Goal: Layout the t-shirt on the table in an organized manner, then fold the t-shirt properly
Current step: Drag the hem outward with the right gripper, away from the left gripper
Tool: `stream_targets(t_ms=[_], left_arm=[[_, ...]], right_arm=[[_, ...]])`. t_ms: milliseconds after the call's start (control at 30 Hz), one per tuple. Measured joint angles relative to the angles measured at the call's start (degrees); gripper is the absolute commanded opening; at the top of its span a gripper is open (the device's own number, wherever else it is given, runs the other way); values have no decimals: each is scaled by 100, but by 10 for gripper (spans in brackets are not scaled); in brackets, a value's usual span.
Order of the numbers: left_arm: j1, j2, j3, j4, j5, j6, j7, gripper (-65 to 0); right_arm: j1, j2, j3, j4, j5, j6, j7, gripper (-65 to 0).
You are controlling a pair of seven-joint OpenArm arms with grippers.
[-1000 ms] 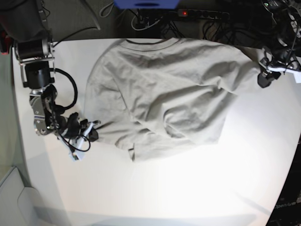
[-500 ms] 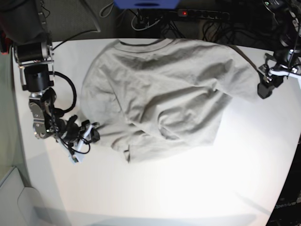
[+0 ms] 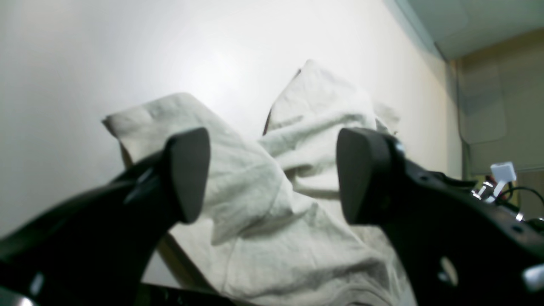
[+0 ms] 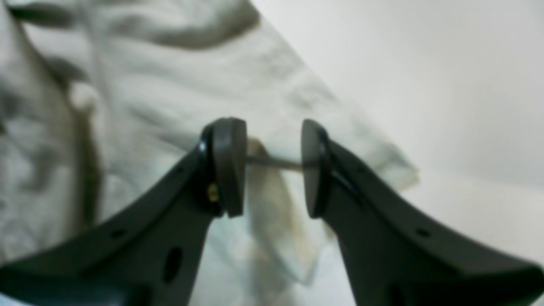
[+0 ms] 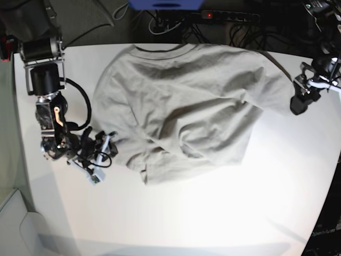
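Still unfolded, the wrinkled T-shirt lies across the table, its longer spread apparently running side to side. The nearer right gripper, fingers parted, hovers over its corner; the left gripper, spread wide, waits above the opposite edge.

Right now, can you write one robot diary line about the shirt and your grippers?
t-shirt: wrinkled, unfolded | left gripper: open | right gripper: open

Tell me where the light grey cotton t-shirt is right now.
In the base view, the light grey cotton t-shirt lies wrinkled across the upper middle of the white table, between the two black robot arms.
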Motion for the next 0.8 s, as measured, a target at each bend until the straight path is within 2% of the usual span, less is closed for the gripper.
stream_targets(t_ms=[100, 267, 433, 533, 633, 800], left_arm=[[2, 28, -2, 0, 0, 0, -7, -195], [0, 20, -17, 2, -4, 0, 0, -195], [0, 9, -20, 24, -98, -2, 2, -195], [4, 9, -22, 26, -267, -4, 17, -191], [2, 4, -22, 26, -308, -4, 42, -137], [0, 7, -22, 26, -328, -4, 42, -66]], right_arm=[[-173, -61, -7, 496, 42, -2, -94, -417], [-640, -22, -4, 1235, -11, 4, -553, -417], [-1156, -26, -2, 2048, 0, 0, -623, -417], [-1453, -70, 245, 2365, 33, 4, -870, -417], [-1622, -59, 730, 2594, -13, 7, -1150, -418], [-1818, -251, 1351, 2627, -7, 2, -1403, -417]])
